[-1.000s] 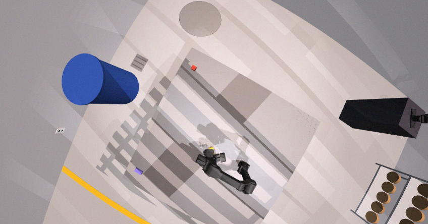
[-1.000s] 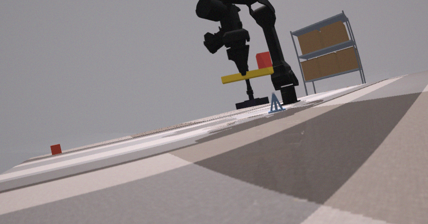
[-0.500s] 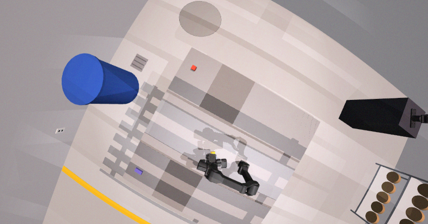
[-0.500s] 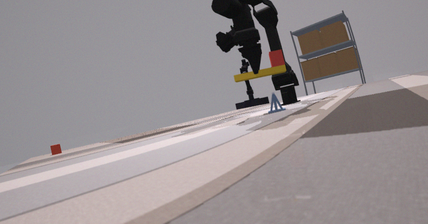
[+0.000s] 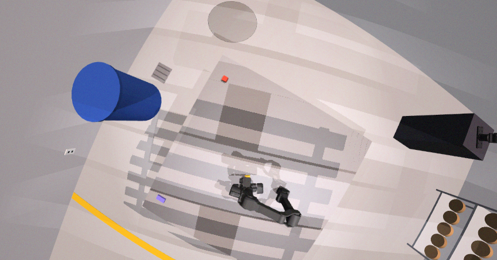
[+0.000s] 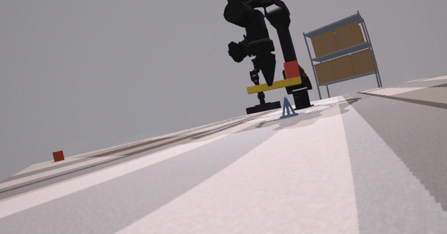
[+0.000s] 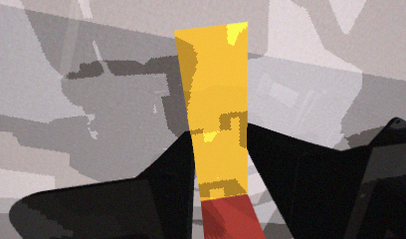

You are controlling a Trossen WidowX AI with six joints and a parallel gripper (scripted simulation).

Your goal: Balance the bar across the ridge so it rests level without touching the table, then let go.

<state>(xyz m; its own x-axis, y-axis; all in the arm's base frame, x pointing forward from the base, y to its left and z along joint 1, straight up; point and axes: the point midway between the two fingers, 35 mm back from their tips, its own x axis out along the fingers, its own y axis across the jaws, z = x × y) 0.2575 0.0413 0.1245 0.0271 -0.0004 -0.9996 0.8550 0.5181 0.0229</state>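
Observation:
The yellow bar (image 5: 247,176) (image 6: 256,88) (image 7: 217,100) is in the air, with a red block (image 6: 291,69) (image 7: 230,219) on top of its end nearer the arm's base. My gripper (image 6: 270,84) (image 7: 217,133) is shut on the bar near its middle, one finger on each side. The blue A-shaped ridge (image 6: 288,109) stands on the table. In the exterior view its top shows below the bar, between the fingertips and the red-block end, with a gap between them. The ridge is hidden in the top view and does not show in the wrist view.
A small red cube (image 5: 224,78) (image 6: 58,156) lies far from the arm. A purple block (image 5: 160,198) lies to the left in the top view. A blue cylinder (image 5: 95,92), a black box (image 5: 432,132) and a shelf (image 6: 341,51) stand farther off.

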